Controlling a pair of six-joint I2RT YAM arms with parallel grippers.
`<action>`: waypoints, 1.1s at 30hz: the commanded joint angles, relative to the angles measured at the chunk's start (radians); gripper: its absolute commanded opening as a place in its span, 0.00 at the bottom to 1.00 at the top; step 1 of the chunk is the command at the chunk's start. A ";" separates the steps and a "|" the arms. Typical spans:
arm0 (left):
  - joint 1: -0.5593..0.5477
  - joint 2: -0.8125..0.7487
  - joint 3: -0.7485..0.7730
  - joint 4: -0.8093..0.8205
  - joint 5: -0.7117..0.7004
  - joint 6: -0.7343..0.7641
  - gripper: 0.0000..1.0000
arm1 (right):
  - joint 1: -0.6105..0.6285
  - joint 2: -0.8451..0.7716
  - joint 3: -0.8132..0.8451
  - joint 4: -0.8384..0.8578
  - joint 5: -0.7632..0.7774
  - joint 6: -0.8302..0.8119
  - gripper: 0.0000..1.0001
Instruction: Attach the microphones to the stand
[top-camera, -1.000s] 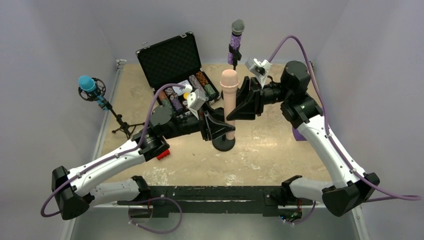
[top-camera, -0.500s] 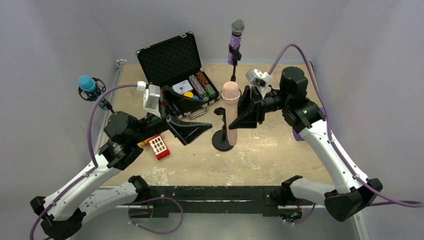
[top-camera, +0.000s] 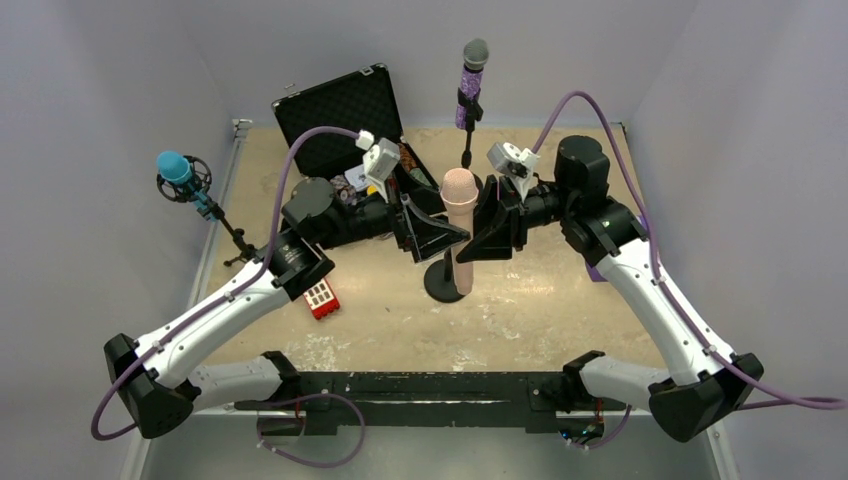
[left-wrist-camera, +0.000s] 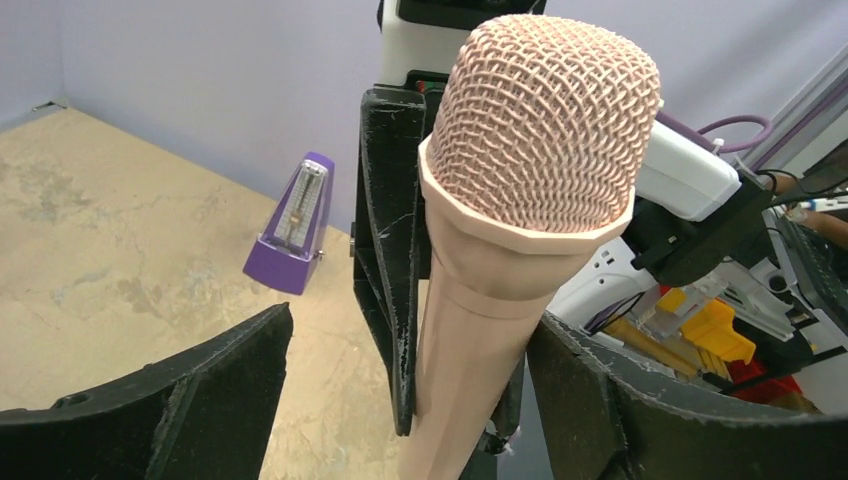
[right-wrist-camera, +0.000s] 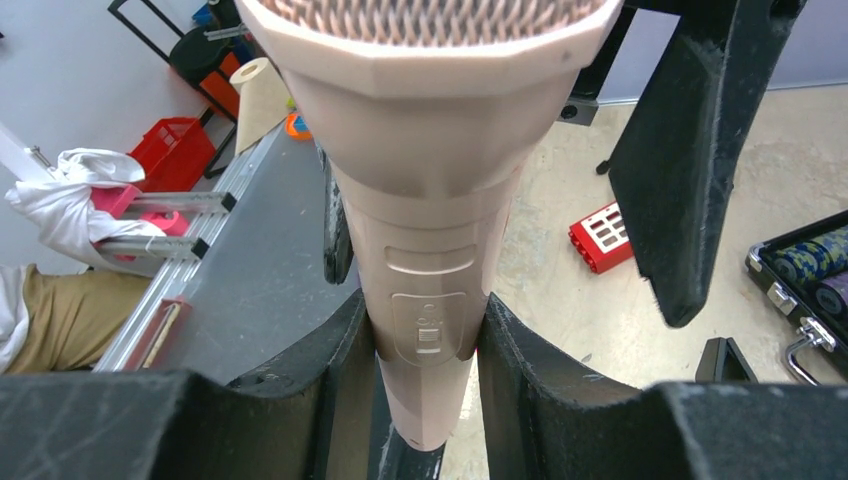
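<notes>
Standing centre frame at the stand (top-camera: 437, 291), the peach mic (top-camera: 459, 205) is pinched by the right gripper (right-wrist-camera: 428, 350). The left gripper (left-wrist-camera: 410, 400), jaws spread, flanks it; closing off-centre could knock it askew.

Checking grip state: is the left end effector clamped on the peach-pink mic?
No, the left wrist view shows the left end effector spread wide around the peach-pink microphone.

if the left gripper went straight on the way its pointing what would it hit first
Most likely the peach-pink microphone, which stands upright between the open left gripper fingers, clamped by the right gripper. Exact depth is unclear.
</notes>
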 joint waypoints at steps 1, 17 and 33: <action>-0.009 0.010 0.059 0.101 0.049 -0.024 0.83 | 0.006 0.008 0.002 0.010 -0.020 -0.013 0.00; -0.014 0.029 0.034 0.178 0.069 -0.034 0.63 | 0.012 0.029 0.010 0.000 -0.014 -0.018 0.00; -0.006 0.007 0.032 0.148 0.114 0.010 0.00 | 0.016 0.037 0.040 -0.076 0.019 -0.092 0.40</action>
